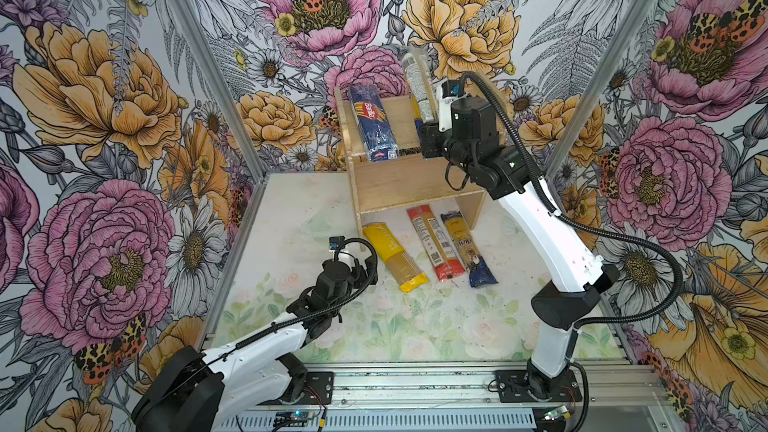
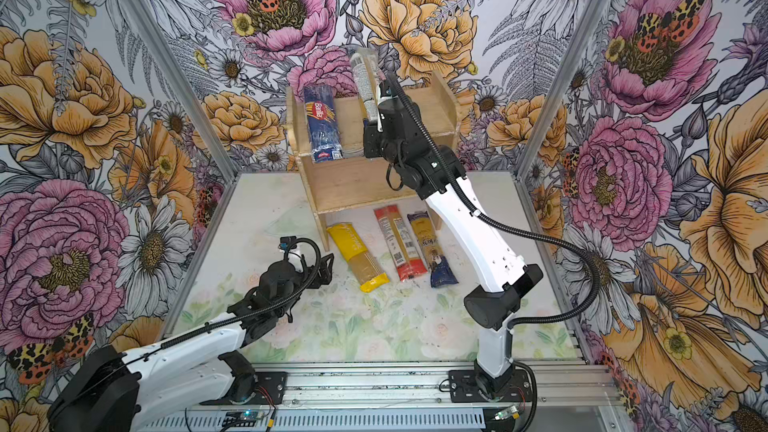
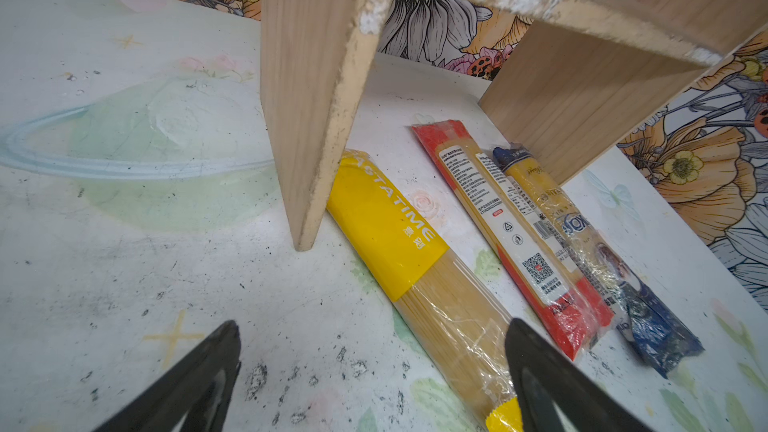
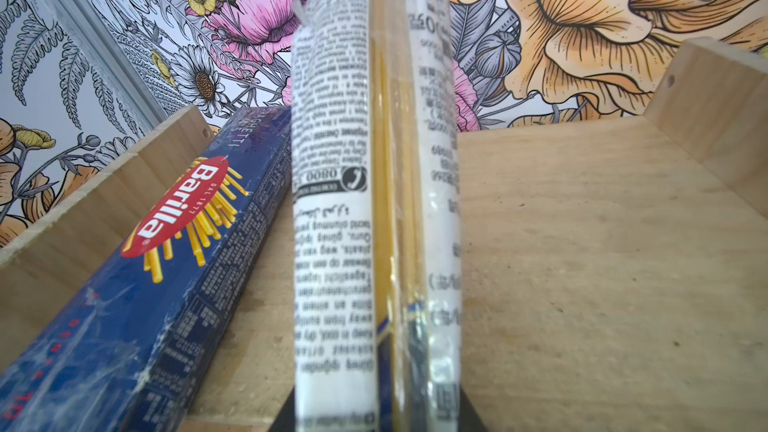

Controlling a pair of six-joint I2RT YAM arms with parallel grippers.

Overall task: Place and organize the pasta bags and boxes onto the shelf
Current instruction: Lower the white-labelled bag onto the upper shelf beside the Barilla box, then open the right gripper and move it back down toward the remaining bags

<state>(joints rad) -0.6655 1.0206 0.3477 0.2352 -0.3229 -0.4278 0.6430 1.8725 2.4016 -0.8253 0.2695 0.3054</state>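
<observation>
White-label pack (image 1: 417, 85) stands nearly upright over the top tier of the shelf (image 1: 399, 189). Its lower end is clamped in the right jaws and its upper end leans toward the back wall. Barilla pack (image 1: 372, 126) rests on the same tier, at the left side. Yellow-ended pack (image 1: 395, 255), red-ended pack (image 1: 432, 243) and yellow-and-blue pack (image 1: 465, 247) lie side by side on the desk (image 1: 291, 222), far ends under the lower board. Right arm (image 1: 540, 222) stretches up and forward, wrist at the top tier's front edge. Left arm (image 1: 266, 342) is folded low. Left jaws are spread wide and empty, well above the desk by the yellow-ended pack's near end.
</observation>
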